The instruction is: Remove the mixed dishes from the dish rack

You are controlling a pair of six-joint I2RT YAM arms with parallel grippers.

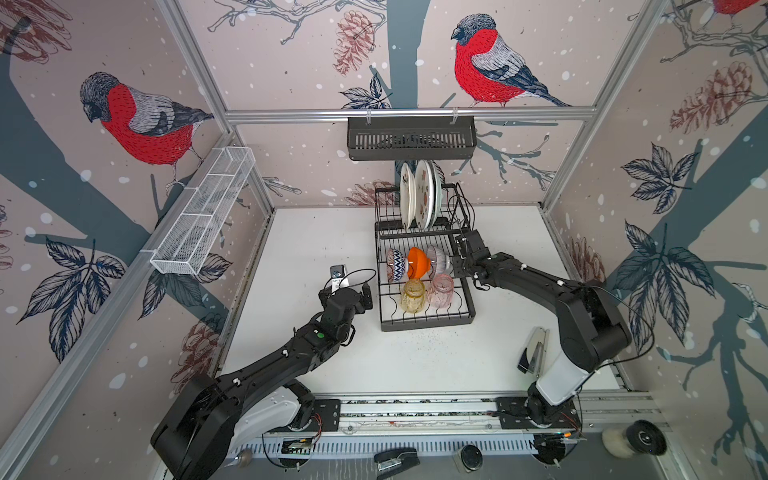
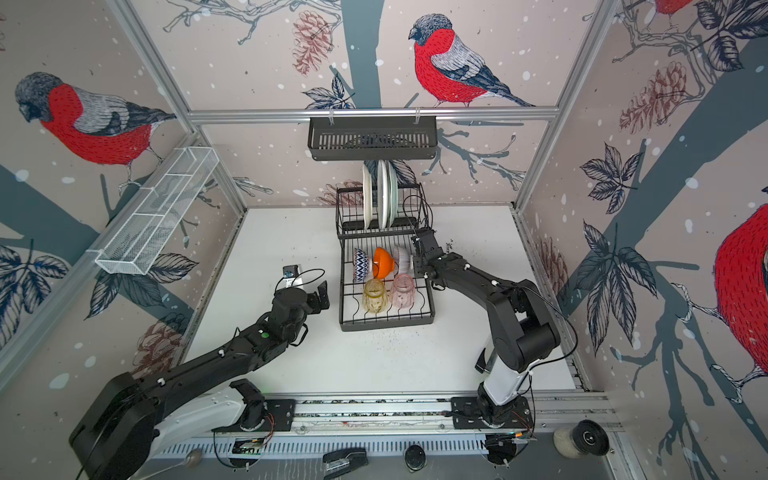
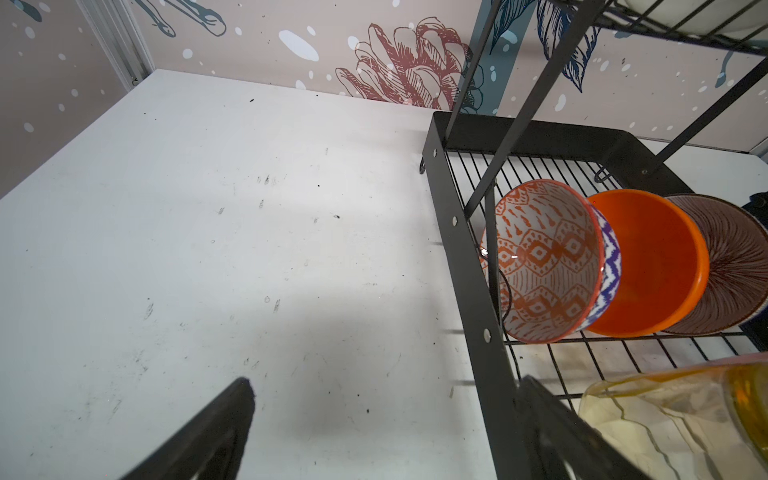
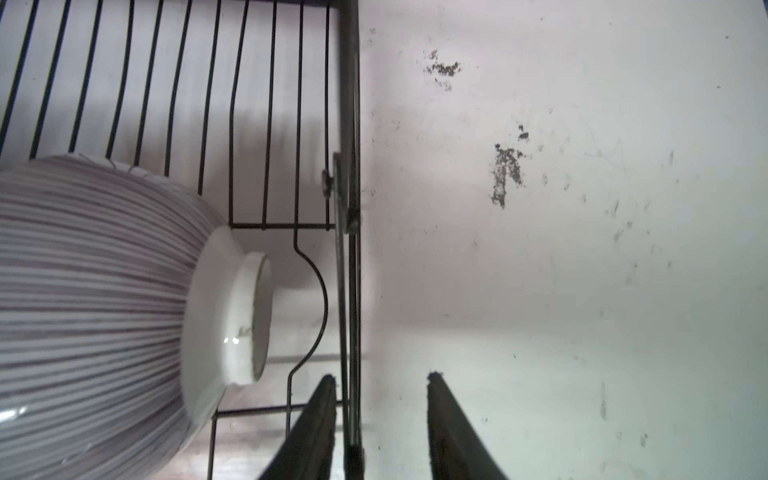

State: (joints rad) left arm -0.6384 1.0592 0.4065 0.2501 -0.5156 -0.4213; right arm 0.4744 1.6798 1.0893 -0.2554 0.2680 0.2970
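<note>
dishes (image 1: 417,262) sat in the dish rack (image 1: 427,324). left gripper (image 1: 352,286) gaped wide, empty, beside the rack's left edge; right gripper (image 4: 381,377) stood parted astride the rack's right rail.

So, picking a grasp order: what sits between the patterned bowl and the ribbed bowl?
The orange bowl, on edge; clearest in the left wrist view, also in both top views.

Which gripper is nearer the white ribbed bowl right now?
Right. The right gripper straddles a side rail of the dish rack, beside the white ribbed bowl. The left gripper sits outside the rack's opposite side, beyond the blue-patterned bowl and orange bowl.
</note>
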